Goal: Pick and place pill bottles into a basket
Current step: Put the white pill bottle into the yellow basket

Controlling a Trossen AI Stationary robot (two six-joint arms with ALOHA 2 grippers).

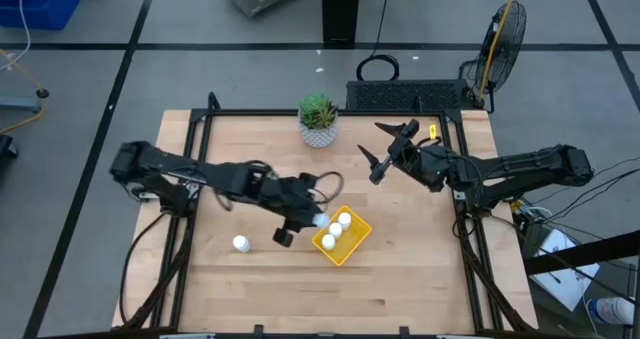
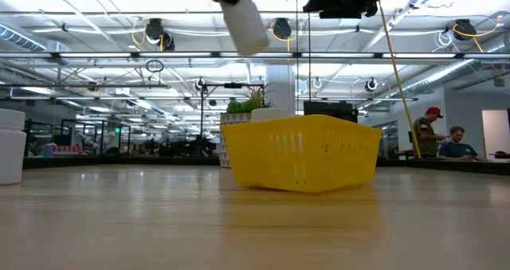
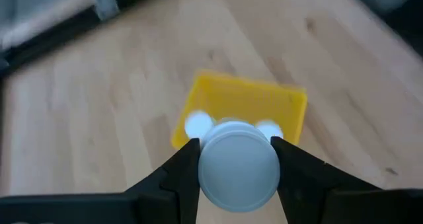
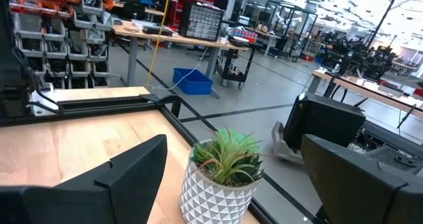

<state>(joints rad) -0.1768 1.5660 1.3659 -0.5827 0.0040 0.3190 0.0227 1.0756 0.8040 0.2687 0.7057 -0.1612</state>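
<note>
The yellow basket (image 1: 343,238) sits on the table right of centre and holds three white pill bottles (image 1: 336,230). My left gripper (image 1: 303,222) is shut on another white bottle (image 3: 238,170), held in the air just left of the basket; the low view shows that bottle (image 2: 244,21) high above the table. One more bottle (image 1: 241,243) stands on the table to the left, also at the low view's left edge (image 2: 11,145). My right gripper (image 1: 385,151) is open and empty, raised at the far right, facing the plant pot (image 4: 221,191). My left gripper pinches the bottle's side wall (image 3: 206,151) between its two fingers (image 3: 178,174), one on each side. The bottle's round end faces the wrist camera. In the low view the bottle hangs tilted, lifted clear of the table, higher than the basket's rim (image 2: 303,120).
A white patterned pot with a green plant (image 1: 318,122) stands at the table's far edge, middle. Bare wood lies near and left of the basket. People sit beyond the table at the right (image 2: 446,138).
</note>
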